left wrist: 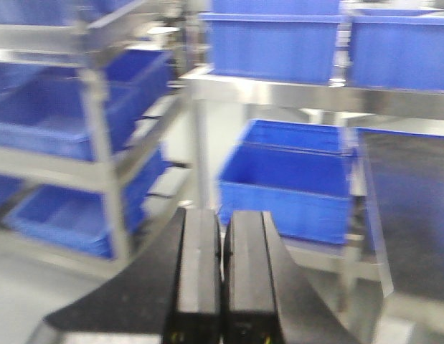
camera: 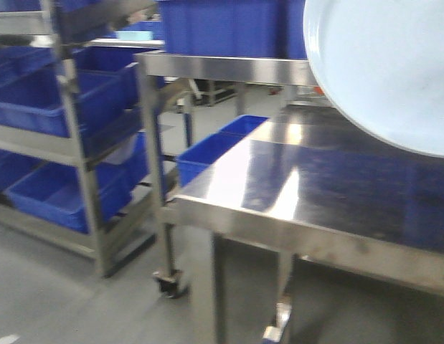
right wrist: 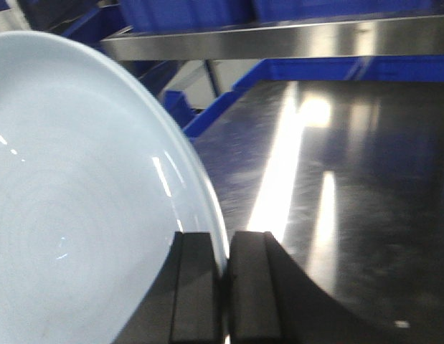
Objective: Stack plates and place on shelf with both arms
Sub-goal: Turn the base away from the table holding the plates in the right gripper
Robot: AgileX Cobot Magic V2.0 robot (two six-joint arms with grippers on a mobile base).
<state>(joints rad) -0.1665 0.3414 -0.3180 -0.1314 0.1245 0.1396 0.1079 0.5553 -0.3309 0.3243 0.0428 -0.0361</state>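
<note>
Plate [camera: 386, 64]: you see one in view, glossy white with a faint blue tint, round, shallow, with a low upturned rim. Light streaks show on its face in the right wrist view [right wrist: 78, 201].

It's round, so there's no long axis to call. It isn't lying flat. In the front view it stands steeply tilted with its broad face turned toward the camera, and the frame cuts it off at the top and right. In the right wrist view it spreads left and up from the fingers.

It sits at the upper right of the front view, held up over the desk [camera: 293, 186] and overlapping the shelf [camera: 229, 68] front rail in the picture. How far it clears the desk top, you can't tell.

Your right hand [right wrist: 226, 247] is clamped on the plate's rim, one finger on each side of the edge, with only the rim's thickness between them.

Your left hand [left wrist: 223, 222] has its fingers pressed together with nothing between them. It hangs in the air facing the blue crates [left wrist: 279, 43] on and under the shelf.

Both wrist views are blurred.
</note>
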